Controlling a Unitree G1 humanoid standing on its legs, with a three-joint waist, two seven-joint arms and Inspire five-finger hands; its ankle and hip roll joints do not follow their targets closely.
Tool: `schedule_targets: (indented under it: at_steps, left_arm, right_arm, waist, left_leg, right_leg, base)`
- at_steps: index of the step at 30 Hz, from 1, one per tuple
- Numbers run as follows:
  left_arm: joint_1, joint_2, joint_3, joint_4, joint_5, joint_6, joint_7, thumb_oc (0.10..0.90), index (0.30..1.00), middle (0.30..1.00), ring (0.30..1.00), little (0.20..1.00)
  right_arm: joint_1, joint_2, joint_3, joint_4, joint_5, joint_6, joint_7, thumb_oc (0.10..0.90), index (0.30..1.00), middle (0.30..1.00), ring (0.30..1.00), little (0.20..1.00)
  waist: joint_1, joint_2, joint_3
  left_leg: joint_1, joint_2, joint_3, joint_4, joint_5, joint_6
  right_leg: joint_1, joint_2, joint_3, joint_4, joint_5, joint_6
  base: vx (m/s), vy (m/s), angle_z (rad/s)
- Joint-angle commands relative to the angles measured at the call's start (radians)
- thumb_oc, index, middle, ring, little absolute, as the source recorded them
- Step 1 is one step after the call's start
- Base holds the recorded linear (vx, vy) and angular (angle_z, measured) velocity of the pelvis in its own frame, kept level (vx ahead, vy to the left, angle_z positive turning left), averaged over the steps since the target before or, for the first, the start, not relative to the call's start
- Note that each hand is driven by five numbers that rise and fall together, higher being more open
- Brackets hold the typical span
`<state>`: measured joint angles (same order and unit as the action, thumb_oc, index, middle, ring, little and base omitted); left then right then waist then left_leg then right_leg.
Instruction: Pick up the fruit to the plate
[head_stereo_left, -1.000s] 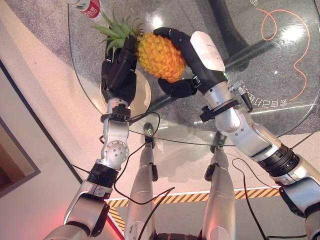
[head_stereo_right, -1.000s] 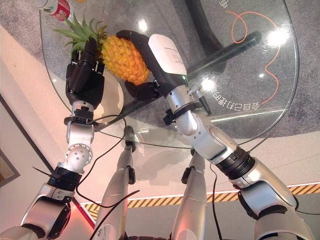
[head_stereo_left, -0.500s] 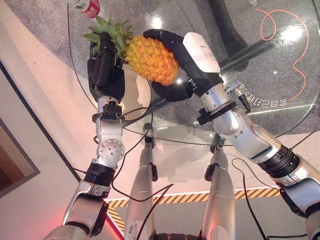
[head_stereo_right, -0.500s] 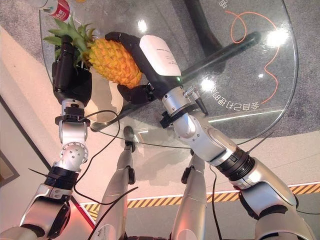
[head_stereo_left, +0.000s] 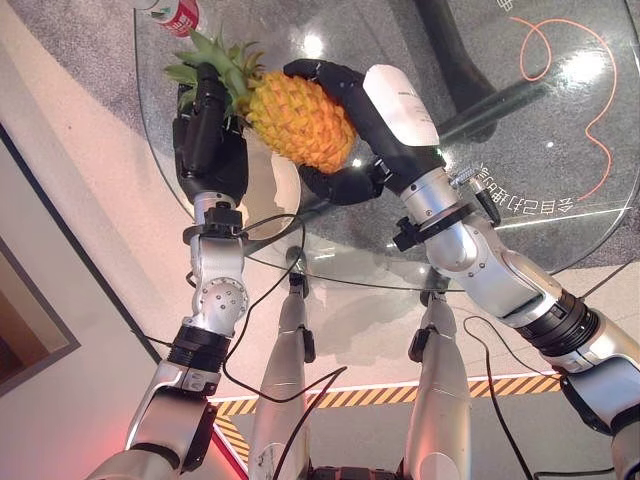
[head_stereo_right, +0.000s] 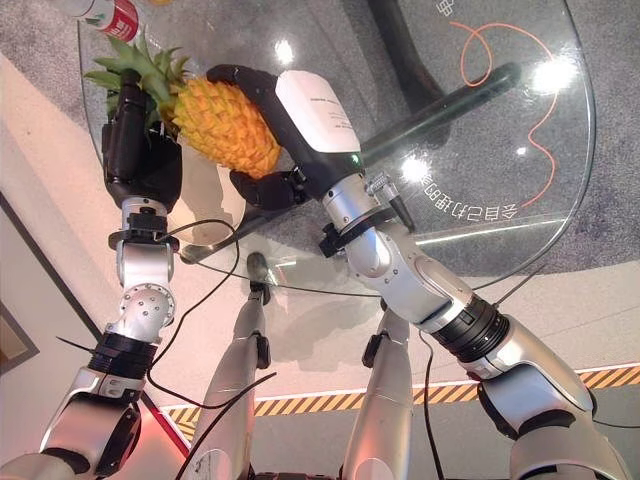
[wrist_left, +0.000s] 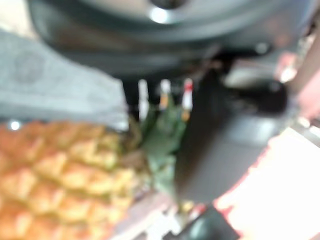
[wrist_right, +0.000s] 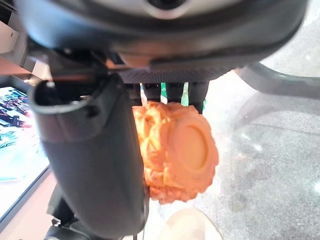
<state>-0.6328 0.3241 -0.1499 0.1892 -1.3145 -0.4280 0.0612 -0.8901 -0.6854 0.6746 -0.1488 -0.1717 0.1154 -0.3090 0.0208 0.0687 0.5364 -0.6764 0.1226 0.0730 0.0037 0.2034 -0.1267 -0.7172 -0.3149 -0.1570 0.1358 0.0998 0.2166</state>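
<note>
Pineapple (head_stereo_left: 298, 120) held aloft at upper centre-left of the left eye view, above the glass table (head_stereo_left: 520, 150), clamped at its body by the curled fingers and thumb of the right hand (head_stereo_left: 372, 120), with the left hand (head_stereo_left: 208, 140) set against the leafy crown, fingers closed around the leaves, gripping them. Pale plate (head_stereo_left: 268, 190) just below and left of the fruit, partly behind the left hand. Likely risks: slipping or rolling out of the two-handed hold if released too high; landing half on the rim and tipping the plate; knocking the red-labelled bottle (head_stereo_left: 178, 14) at the top edge.
</note>
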Motion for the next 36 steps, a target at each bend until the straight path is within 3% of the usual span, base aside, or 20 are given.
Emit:
schedule_targets:
  at_steps: [1, 16, 25, 36]
  left_arm:
    - [-0.122, -0.009, -0.059, -0.166, 0.063, -0.072, -0.101, 0.100, 0.300, 0.300, 0.300, 0.200]
    - [-0.127, -0.033, -0.031, -0.164, 0.116, -0.147, -0.010, 0.100, 0.300, 0.300, 0.300, 0.200]
    - [-0.128, -0.035, -0.006, -0.156, 0.226, -0.196, 0.099, 0.100, 0.300, 0.300, 0.300, 0.200]
    - [-0.127, -0.042, 0.017, -0.144, 0.276, -0.213, 0.151, 0.100, 0.300, 0.300, 0.300, 0.200]
  right_arm:
    - [-0.127, 0.046, -0.033, -0.120, -0.003, -0.075, -0.047, 0.800, 0.900, 0.900, 0.900, 0.900]
    - [-0.111, 0.072, -0.059, -0.107, -0.007, -0.066, -0.078, 0.800, 0.900, 0.900, 0.900, 0.900]
    - [-0.102, 0.086, -0.073, -0.105, -0.019, -0.058, -0.076, 0.800, 0.900, 0.900, 0.900, 0.900]
    - [-0.095, 0.091, -0.088, -0.100, -0.029, -0.065, -0.075, 0.800, 0.900, 0.900, 0.900, 0.900]
  waist:
    - [0.019, -0.016, -0.016]
    - [0.021, -0.018, -0.016]
    - [0.023, -0.019, -0.016]
    - [0.024, -0.019, -0.016]
  left_leg:
    - [0.026, 0.002, -0.008, -0.003, -0.020, -0.006]
    - [0.019, 0.001, -0.011, -0.003, -0.019, -0.006]
    - [0.027, 0.001, -0.011, -0.007, -0.019, -0.008]
    - [0.019, 0.001, -0.012, -0.006, -0.019, -0.008]
  right_leg:
    - [0.026, -0.008, -0.052, -0.036, 0.093, 0.013]
    - [0.020, -0.008, -0.054, -0.034, 0.091, 0.012]
    - [0.027, -0.007, -0.055, -0.034, 0.089, 0.010]
    - [0.020, -0.006, -0.055, -0.030, 0.085, 0.009]
  base:
    - [0.00, 0.000, 0.00]
    - [0.00, 0.000, 0.00]
    - [0.00, 0.000, 0.00]
    - [0.00, 0.000, 0.00]
